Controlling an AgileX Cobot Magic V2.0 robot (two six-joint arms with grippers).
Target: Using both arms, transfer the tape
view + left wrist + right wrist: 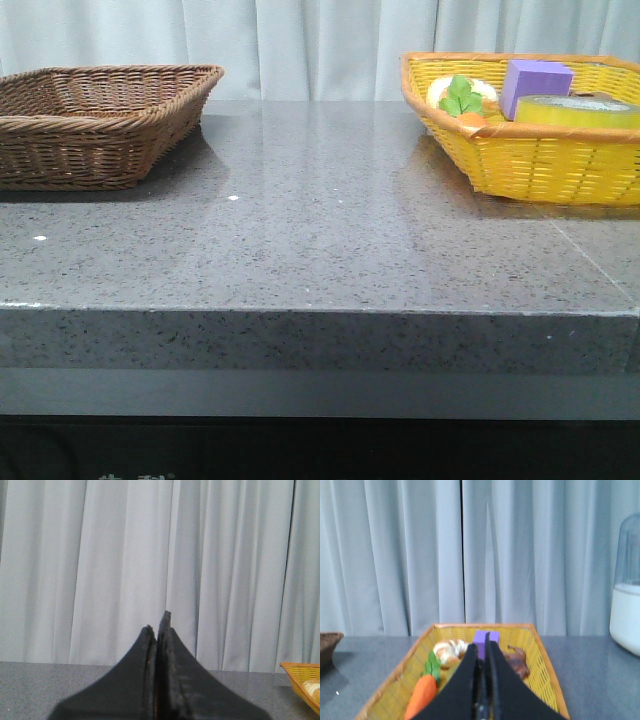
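The tape (578, 110), a wide yellow translucent roll, lies flat in the yellow basket (540, 165) at the table's back right, beside a purple cube (535, 85). Neither arm shows in the front view. My left gripper (157, 622) is shut and empty, facing the curtain above the table. My right gripper (481, 641) is shut and empty, held up in front of the yellow basket (485, 626). In the right wrist view the tape is hidden behind my fingers (500, 690); only the purple cube (481, 637) shows past the tips.
A brown wicker basket (95, 125) stands at the back left. The yellow basket also holds a toy carrot (420, 695), a bread roll (450, 650) and a brown item (517, 662). A white jar (627, 610) stands right of it. A corner of the yellow basket (302, 677) shows in the left wrist view.
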